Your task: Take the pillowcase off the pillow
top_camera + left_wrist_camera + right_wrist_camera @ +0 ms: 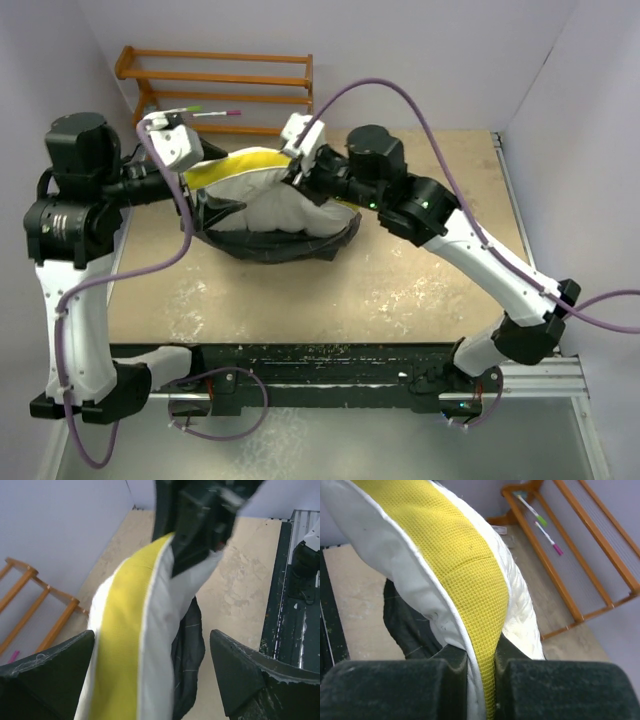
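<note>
The cream-white pillow stands on edge in mid-table, its yellow strip on top. The dark grid-lined pillowcase is bunched low around its bottom and front. My right gripper is shut on the yellow strip at the pillow's upper right end; in the right wrist view its jaws pinch that strip. My left gripper is at the pillow's left end, open wide. In the left wrist view its fingers straddle the pillow without clamping it, and the pillowcase hangs below.
A wooden rack stands against the back wall behind the pillow, with two markers lying on it. Walls close in the table on the left, back and right. A black rail runs along the near edge.
</note>
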Robot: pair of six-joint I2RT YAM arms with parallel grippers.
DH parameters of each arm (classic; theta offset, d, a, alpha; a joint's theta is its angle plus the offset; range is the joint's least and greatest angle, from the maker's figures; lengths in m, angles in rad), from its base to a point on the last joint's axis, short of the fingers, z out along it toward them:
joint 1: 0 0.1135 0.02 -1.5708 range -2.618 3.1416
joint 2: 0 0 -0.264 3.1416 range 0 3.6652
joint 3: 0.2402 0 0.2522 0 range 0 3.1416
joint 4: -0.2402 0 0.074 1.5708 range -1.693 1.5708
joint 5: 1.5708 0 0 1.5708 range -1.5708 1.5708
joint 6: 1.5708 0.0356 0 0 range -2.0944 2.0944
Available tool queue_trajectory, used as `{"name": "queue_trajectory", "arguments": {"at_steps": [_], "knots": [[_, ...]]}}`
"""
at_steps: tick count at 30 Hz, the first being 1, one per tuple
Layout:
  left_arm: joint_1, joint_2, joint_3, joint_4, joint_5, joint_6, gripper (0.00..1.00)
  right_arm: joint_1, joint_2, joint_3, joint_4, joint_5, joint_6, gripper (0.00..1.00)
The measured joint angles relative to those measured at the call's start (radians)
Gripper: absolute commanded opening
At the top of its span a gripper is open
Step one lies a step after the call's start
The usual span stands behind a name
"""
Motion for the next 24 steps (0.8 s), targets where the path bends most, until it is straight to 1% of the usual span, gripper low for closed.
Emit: {"name": "queue_trajectory", "arguments": {"at_steps": [3, 6, 7, 8, 9, 11, 15, 18, 21, 24], "knots": [[-0.006, -0.056, -0.006, 0.051, 0.022, -0.039, 0.99, -0.103, -0.082, -0.127, 0.095, -0.077, 0.059, 0.0], [-0.007, -0.119, -0.043, 0.074, -0.013, -0.04, 0.99, -0.239, -0.187, -0.237, 0.161, -0.17, 0.119, 0.0], [-0.008, -0.14, -0.06, 0.076, -0.032, -0.038, 0.99, -0.285, -0.219, -0.255, 0.177, -0.202, 0.135, 0.0], [-0.008, -0.153, -0.076, 0.08, -0.052, -0.034, 1.0, -0.303, -0.25, -0.268, 0.193, -0.234, 0.149, 0.0], [-0.008, -0.167, -0.107, 0.088, -0.076, -0.016, 1.0, -0.356, -0.269, -0.274, 0.2, -0.253, 0.156, 0.0], [-0.008, -0.186, -0.187, 0.099, -0.126, 0.019, 0.98, -0.418, -0.319, -0.293, 0.229, -0.317, 0.179, 0.0], [-0.006, -0.184, -0.394, 0.116, -0.219, 0.117, 0.92, -0.463, -0.378, -0.323, 0.25, -0.422, 0.211, 0.0], [0.002, -0.142, -0.505, 0.133, -0.256, 0.169, 0.88, -0.47, -0.386, -0.341, 0.255, -0.476, 0.229, 0.0], [0.034, -0.112, -0.594, 0.17, -0.251, 0.206, 0.86, -0.48, -0.385, -0.369, 0.28, -0.522, 0.257, 0.0], [0.09, -0.106, -0.661, 0.192, -0.181, 0.245, 0.86, -0.494, -0.388, -0.382, 0.32, -0.549, 0.291, 0.0]]}}
